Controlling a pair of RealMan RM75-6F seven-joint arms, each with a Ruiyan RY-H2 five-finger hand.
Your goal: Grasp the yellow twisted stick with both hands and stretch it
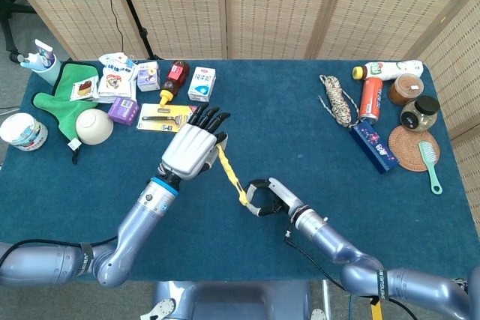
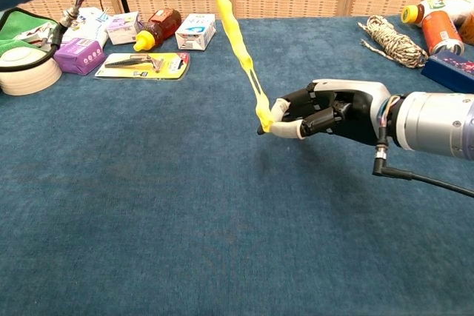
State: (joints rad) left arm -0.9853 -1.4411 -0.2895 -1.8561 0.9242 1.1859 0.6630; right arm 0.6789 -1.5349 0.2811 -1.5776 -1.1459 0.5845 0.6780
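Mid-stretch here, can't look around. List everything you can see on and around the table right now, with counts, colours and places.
Yellow twisted stick: 1, yellow, held off the table at centre.
Razor pack: 1, yellow card, back left.
Small cartons: several, white and purple, back left.
Sauce bottle: 1, dark with yellow cap, back left.
Bowl: 1, white, left.
Cloth: 1, green, far left.
Rope coil: 1, beige, back right.
Can: 1, orange, back right.
Jars: 2, back right.
Comb: 1, teal, right edge.
Left hand: grips stick's upper end.
Right hand: pinches lower end.

Open space (image 1: 300, 148) mid-table btwn hands; razor pack (image 1: 167, 118) & boxes (image 1: 201, 84) crowd far-left, rope (image 1: 339, 100) far-right.
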